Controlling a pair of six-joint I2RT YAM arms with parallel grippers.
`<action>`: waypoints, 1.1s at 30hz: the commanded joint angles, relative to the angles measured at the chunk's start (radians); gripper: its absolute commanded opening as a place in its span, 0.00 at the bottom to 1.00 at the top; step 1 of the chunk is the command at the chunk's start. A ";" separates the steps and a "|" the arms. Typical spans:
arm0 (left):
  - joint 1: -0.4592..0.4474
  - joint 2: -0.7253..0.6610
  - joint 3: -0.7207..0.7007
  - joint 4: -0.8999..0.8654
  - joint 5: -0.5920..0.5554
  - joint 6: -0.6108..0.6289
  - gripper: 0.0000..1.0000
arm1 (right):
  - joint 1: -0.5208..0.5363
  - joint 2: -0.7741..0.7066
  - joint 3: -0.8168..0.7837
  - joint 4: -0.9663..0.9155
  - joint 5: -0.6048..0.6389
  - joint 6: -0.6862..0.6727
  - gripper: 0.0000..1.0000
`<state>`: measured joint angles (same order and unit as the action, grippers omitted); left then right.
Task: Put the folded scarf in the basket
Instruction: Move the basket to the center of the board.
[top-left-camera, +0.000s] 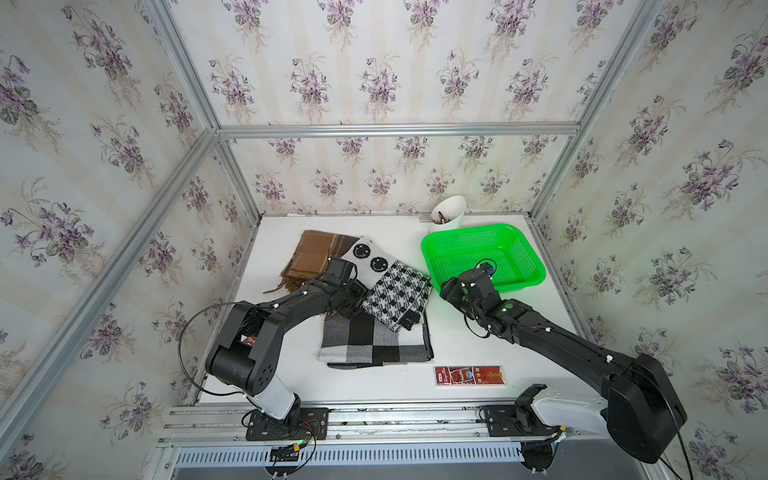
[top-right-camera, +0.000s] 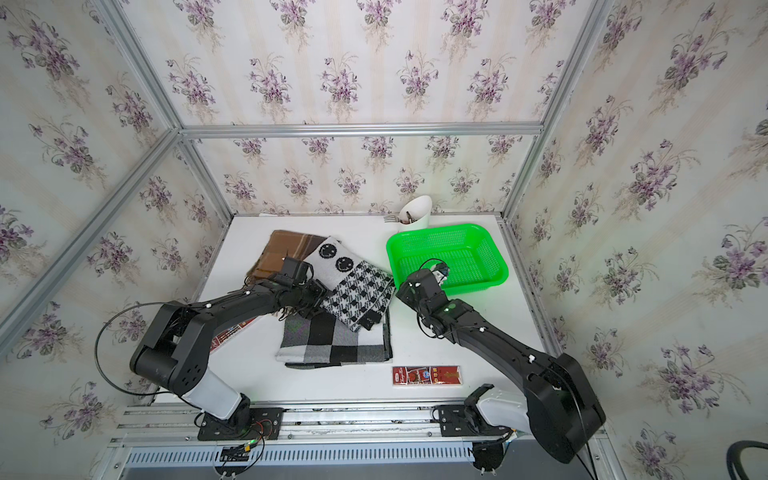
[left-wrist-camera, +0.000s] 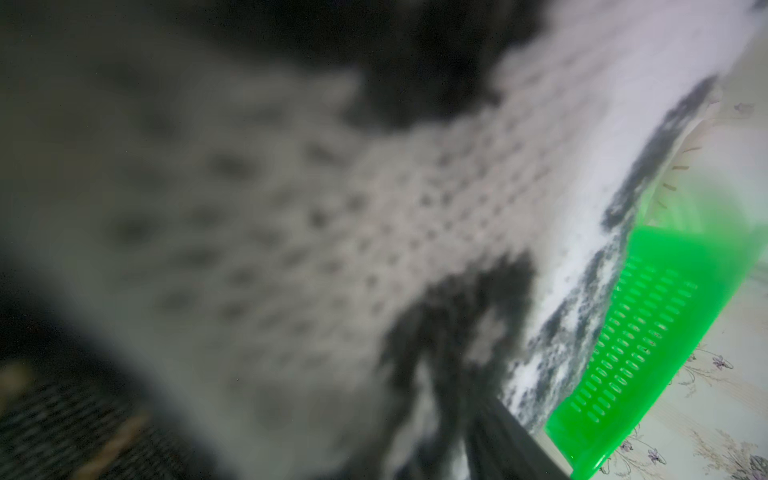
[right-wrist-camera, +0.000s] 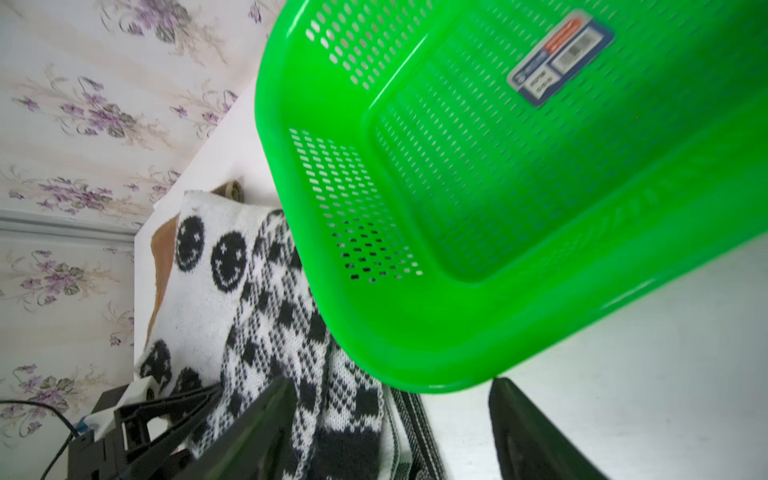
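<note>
A black-and-white knit scarf (top-left-camera: 399, 295) (top-right-camera: 361, 291), with smiley faces at one end and a check at the other, lies across the middle of the table. It overlaps a folded grey, black and white check scarf (top-left-camera: 374, 345). The green mesh basket (top-left-camera: 428, 249) (top-right-camera: 392, 253) (right-wrist-camera: 415, 357) stands at the back right with nothing in it. My left gripper (top-left-camera: 353, 305) (top-right-camera: 309, 305) is at the knit scarf's left edge. Blurred knit (left-wrist-camera: 332, 208) fills the left wrist view, hiding its jaws. My right gripper (top-left-camera: 444, 287) (right-wrist-camera: 395, 415) is open at the basket's near-left corner, beside the scarf's right edge (right-wrist-camera: 274, 324).
A brown plaid scarf (top-left-camera: 316, 253) lies at the back left under the knit one. A white cup (top-left-camera: 449, 214) holding utensils stands behind the basket. A red packet (top-left-camera: 469, 375) lies near the front edge, and another (top-right-camera: 232, 332) under my left arm. Aluminium frame posts and papered walls enclose the table.
</note>
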<state>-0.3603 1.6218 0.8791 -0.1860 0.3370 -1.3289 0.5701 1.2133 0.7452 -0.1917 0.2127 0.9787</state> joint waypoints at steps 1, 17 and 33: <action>0.000 -0.013 0.002 0.020 -0.065 -0.004 0.57 | -0.080 -0.011 0.046 -0.066 0.026 -0.105 0.74; -0.003 -0.039 0.025 -0.014 -0.085 0.031 0.56 | -0.349 0.003 0.052 -0.228 0.016 -0.032 0.66; -0.009 -0.049 0.034 -0.025 -0.096 0.045 0.56 | -0.433 0.086 -0.023 -0.248 -0.064 0.097 0.15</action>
<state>-0.3691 1.5795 0.9066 -0.2070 0.2615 -1.3041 0.1318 1.3281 0.7567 -0.3187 0.1551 1.0466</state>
